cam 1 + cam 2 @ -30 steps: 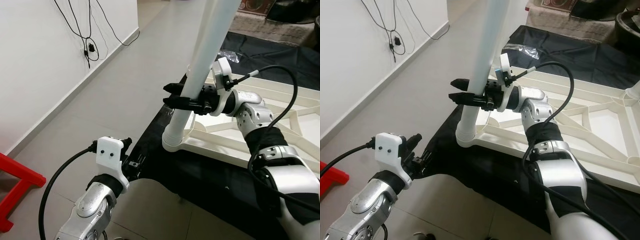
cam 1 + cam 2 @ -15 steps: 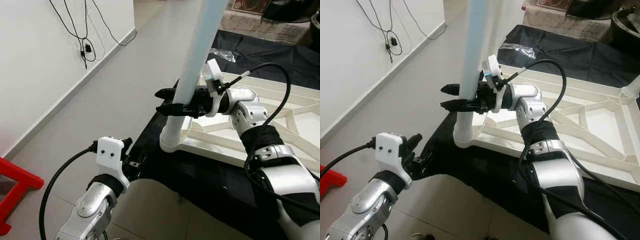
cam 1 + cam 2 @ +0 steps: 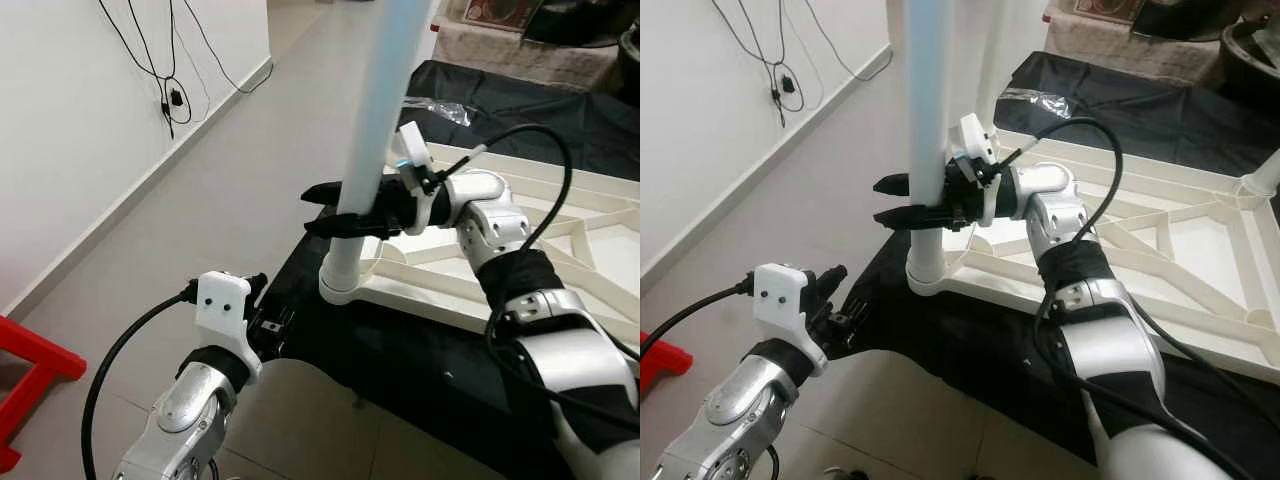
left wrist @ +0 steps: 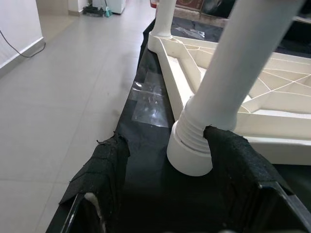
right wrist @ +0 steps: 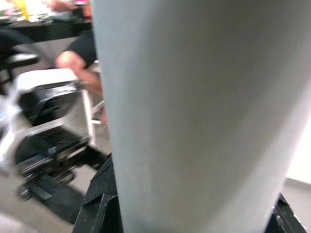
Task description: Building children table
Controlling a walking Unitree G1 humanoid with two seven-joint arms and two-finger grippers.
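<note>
the white table leg [image 3: 375, 150] stands nearly upright in the corner socket [image 3: 343, 285] of the upturned white tabletop [image 3: 1200, 250], which lies on a black sheet [image 3: 420, 360]. the right tool [image 3: 335, 208] pinches the leg low down, arm stretched forward. the left tool [image 4: 170, 194] hovers near the socket, fingers apparently spread.

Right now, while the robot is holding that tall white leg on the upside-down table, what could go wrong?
1. The right gripper alone grips the tall table leg, low down. The long part above could tip and strain its socket.
2. That socket is at the tabletop's corner, near the black sheet's edge. A hard push might slide the tabletop.
3. The left gripper sits beside the leg's base with open jaws and could get bumped.
</note>
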